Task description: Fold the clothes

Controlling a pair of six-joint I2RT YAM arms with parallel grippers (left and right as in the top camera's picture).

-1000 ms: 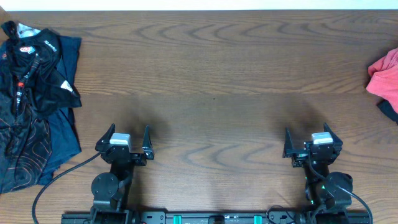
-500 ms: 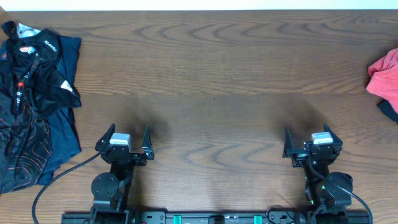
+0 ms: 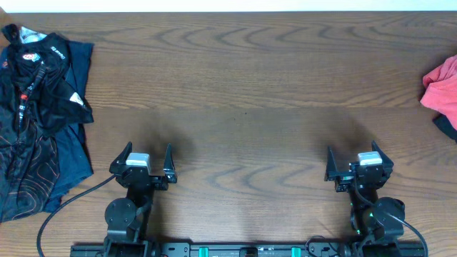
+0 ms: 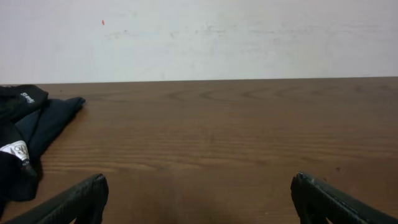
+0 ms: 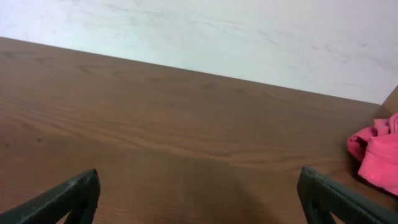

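Note:
The coral-red T-shirt (image 3: 443,87) lies crumpled at the table's far right edge, mostly cut off by the frame; a pink-red bunch of it shows in the right wrist view (image 5: 376,153). Its lettering and label are hidden. My left gripper (image 3: 148,155) is open and empty near the front edge, left of centre; its fingertips (image 4: 198,186) frame bare wood. My right gripper (image 3: 351,155) is open and empty near the front edge, well short and left of the shirt; its fingertips (image 5: 199,180) frame bare wood.
A pile of dark navy and black garments (image 3: 39,107) with white and red prints covers the table's left side, also showing in the left wrist view (image 4: 28,134). A dark cloth edge (image 3: 447,127) sits under the red shirt. A white wall lies beyond the far edge.

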